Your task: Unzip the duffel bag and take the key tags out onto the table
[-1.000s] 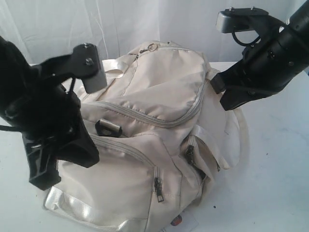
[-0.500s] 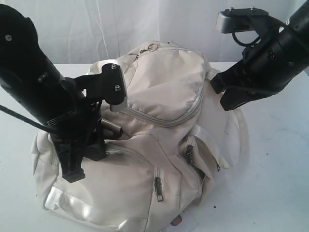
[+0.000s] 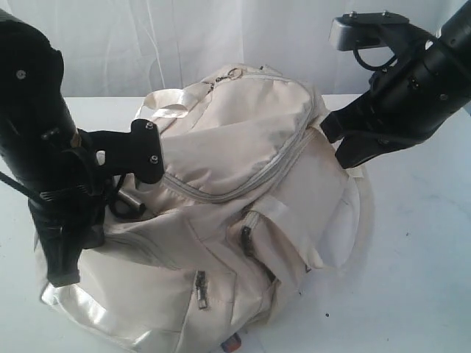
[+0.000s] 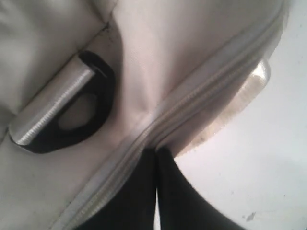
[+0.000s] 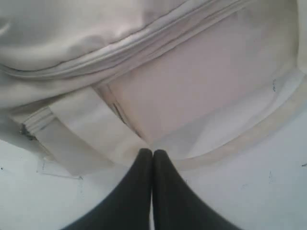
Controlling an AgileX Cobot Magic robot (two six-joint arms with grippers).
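Duffel bag [image 3: 243, 169] slumped mid-counter [image 3: 416, 250], flap closed. Left hand [image 4: 156, 152]: fingers pressed together, tips against a closed zipper [image 4: 201, 96] near the black D-ring [image 4: 72, 115]. Cannot tell if fabric is caught. Right hand [image 5: 152, 154]: pressed together, tips hovering above the bag's side by a pale strap [image 5: 91, 129].

Exterior overlooks the duffel bag [image 3: 235, 140]; wrists press close.
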